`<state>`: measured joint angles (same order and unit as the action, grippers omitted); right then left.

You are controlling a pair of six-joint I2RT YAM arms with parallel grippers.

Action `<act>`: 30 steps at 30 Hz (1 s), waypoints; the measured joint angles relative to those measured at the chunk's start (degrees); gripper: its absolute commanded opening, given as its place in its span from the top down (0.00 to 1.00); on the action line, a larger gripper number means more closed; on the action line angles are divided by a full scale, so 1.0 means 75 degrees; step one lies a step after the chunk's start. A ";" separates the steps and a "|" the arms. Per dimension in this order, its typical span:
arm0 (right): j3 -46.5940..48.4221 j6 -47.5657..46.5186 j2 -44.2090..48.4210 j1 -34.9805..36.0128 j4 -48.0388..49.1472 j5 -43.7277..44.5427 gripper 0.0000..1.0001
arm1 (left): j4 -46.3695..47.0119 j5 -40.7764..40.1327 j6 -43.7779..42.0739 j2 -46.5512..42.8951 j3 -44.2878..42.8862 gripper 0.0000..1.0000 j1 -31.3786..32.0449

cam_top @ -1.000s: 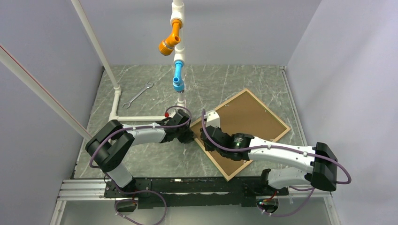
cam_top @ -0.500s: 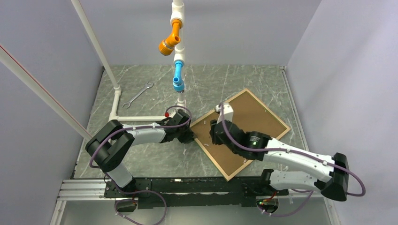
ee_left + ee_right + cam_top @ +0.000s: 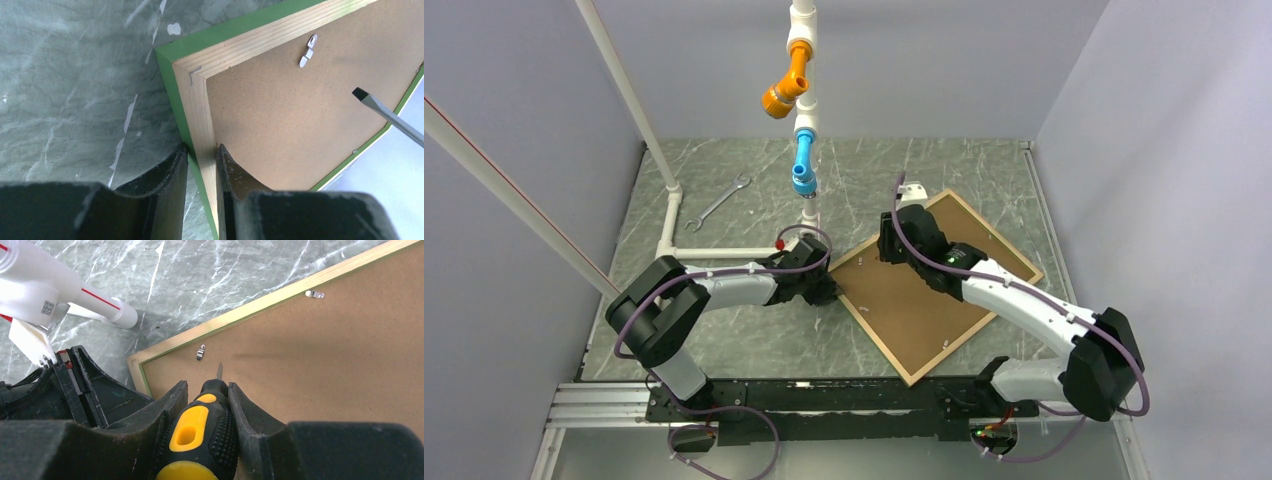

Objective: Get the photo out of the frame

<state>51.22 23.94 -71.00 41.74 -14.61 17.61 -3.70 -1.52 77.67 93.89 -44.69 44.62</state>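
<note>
Lying face down on the table, right of centre, the frame — green moulding, pale wood back, brown backing panel — is judged rigid and light, best held by its edge. One corner is pinched by the left jaws; a screwdriver is gripped by the right jaws. The photo, hidden beneath, is likely thin and easily creased.

White arms, black joints, purple cables
</note>
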 measured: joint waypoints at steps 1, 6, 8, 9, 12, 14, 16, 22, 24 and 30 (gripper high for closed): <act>0.0079 -0.0032 -0.0093 -0.0003 -0.0006 0.0000 1.00 | 0.0009 0.0000 -0.0041 -0.0003 0.0000 0.70 0.0000; 0.0134 -0.0032 0.0073 -0.0012 -0.0446 0.0201 1.00 | 0.0041 -0.0058 -0.0507 -0.0012 -0.0006 0.67 0.0023; 0.0119 0.0012 0.0335 -0.0012 -0.0790 0.0204 1.00 | 0.0052 -0.0067 -0.0638 -0.0012 -0.0009 0.66 0.0026; 0.0073 0.0047 0.0542 -0.0012 -0.0924 0.0187 1.00 | 0.0058 -0.0067 -0.0726 -0.0012 -0.0017 0.66 0.0026; -0.0087 0.0172 0.1326 -0.0012 -0.1408 0.0137 1.00 | 0.0000 -0.0058 -0.1096 0.0038 -0.0108 0.70 0.0020; -0.0111 0.0262 0.1772 -0.0012 -0.1751 0.0082 1.00 | -0.0178 -0.0064 -0.1343 0.0128 -0.0297 0.72 0.0020; -0.0111 0.0312 0.2069 -0.0012 -0.1996 0.0032 1.00 | -0.0286 -0.0105 -0.1699 0.0254 -0.0510 0.73 0.0020; -0.0111 0.0425 0.2594 -0.0012 -0.2780 0.0003 1.00 | -0.0347 -0.0516 -0.3104 0.0519 -0.0985 0.67 0.0017; -0.0111 0.0455 0.2722 -0.0012 -0.3025 -0.0003 1.00 | -0.0379 -0.0781 -0.3643 0.0533 -0.1084 0.50 0.0020; -0.0093 0.0560 0.2996 -0.0012 -0.3535 -0.0213 1.00 | -0.0749 -0.1539 -0.4911 0.0251 -0.1049 0.25 0.0105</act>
<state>50.52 28.14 -48.53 41.65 -41.12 16.01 -9.32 -13.06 40.84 95.77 -52.56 45.41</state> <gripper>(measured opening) 0.354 0.706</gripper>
